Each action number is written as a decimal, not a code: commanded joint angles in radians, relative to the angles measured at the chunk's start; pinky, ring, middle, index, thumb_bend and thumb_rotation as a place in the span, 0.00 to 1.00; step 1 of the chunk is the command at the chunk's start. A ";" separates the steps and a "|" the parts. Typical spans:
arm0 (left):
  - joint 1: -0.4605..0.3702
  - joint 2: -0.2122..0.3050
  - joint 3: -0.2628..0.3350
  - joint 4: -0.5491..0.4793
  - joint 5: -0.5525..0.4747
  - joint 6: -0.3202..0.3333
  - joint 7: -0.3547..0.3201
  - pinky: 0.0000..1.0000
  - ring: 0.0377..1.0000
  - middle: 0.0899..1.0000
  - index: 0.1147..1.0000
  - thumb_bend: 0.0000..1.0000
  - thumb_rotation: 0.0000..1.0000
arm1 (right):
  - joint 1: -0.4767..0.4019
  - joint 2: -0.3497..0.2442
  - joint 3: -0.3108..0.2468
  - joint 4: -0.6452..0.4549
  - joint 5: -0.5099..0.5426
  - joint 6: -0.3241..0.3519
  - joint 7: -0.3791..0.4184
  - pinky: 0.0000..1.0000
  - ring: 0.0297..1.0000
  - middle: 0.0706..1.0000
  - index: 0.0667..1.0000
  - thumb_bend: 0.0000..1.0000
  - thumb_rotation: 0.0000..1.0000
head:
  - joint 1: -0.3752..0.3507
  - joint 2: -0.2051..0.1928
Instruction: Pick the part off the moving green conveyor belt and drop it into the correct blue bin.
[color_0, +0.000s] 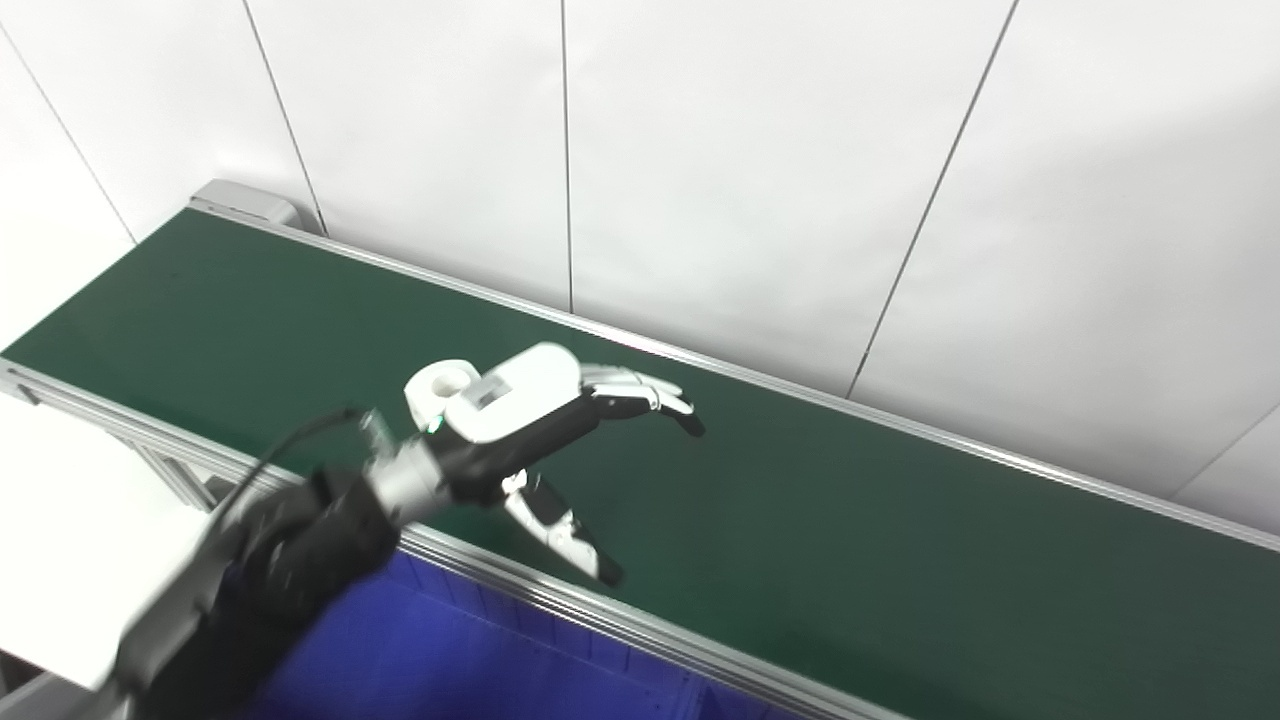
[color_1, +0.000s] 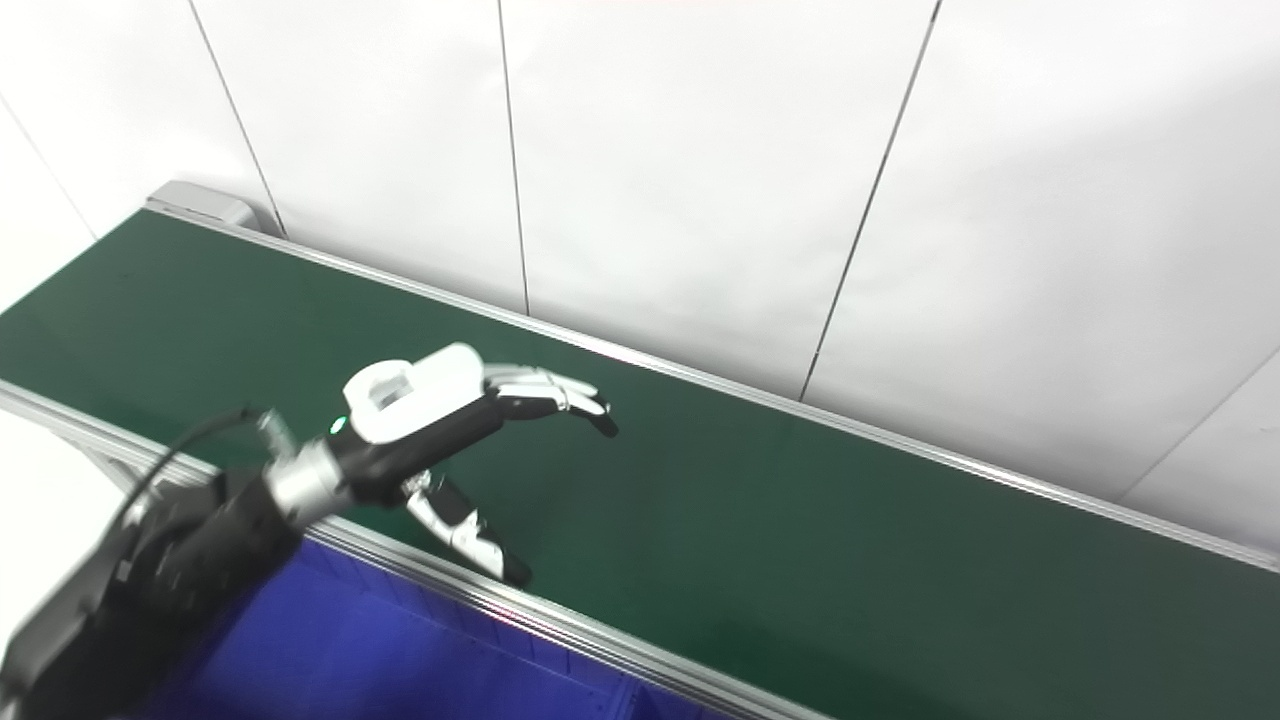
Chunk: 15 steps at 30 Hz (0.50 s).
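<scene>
Left hand (color_0: 530, 410): hovering over the green belt (color_0: 850, 530), fingers (color_0: 640, 388) stretched out and apart, thumb (color_0: 560, 530) splayed toward the near rail; holding nothing.
Right hand: not in either view.
Part (color_0: 440, 383): white, round w/ a hole on top; sitting on the belt just behind the back of the left hand, half hidden by it. Can't tell if touching.
Bin (color_0: 450, 650): blue, below the near rail (color_0: 620, 610), right under the wrist; dividers too dim to read which compartment is which.
Step (judgement): lining up the grab, nothing gripped yet.
Doing it well: part is lying behind the palm, not btwn fingers and thumb, so hand is needing to re-aim w/ the opening facing the part; keep it wide, match belt motion, close only once the part is sitting inside.
Risk: knocking the part w/ the back of the hand; belt carrying it out of reach.
Drop: bin is close, so short carry over the rail.
</scene>
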 joint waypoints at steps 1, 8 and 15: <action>-0.079 0.053 -0.005 0.026 0.037 -0.055 -0.013 0.77 0.79 0.79 0.72 1.00 0.17 | -0.011 0.003 -0.001 -0.026 -0.001 -0.045 0.004 1.00 1.00 1.00 1.00 0.85 1.00 | 0.000 0.002; -0.198 0.102 -0.058 0.193 0.133 -0.114 -0.032 0.78 0.79 0.78 0.72 1.00 0.21 | -0.007 0.006 0.002 -0.049 -0.017 -0.026 -0.002 1.00 1.00 1.00 1.00 0.84 1.00 | -0.007 0.008; -0.259 0.111 -0.094 0.375 0.197 -0.181 -0.007 0.79 0.80 0.79 0.73 1.00 0.22 | -0.001 0.015 0.003 -0.067 -0.026 -0.017 -0.010 1.00 1.00 1.00 1.00 0.84 1.00 | -0.020 0.018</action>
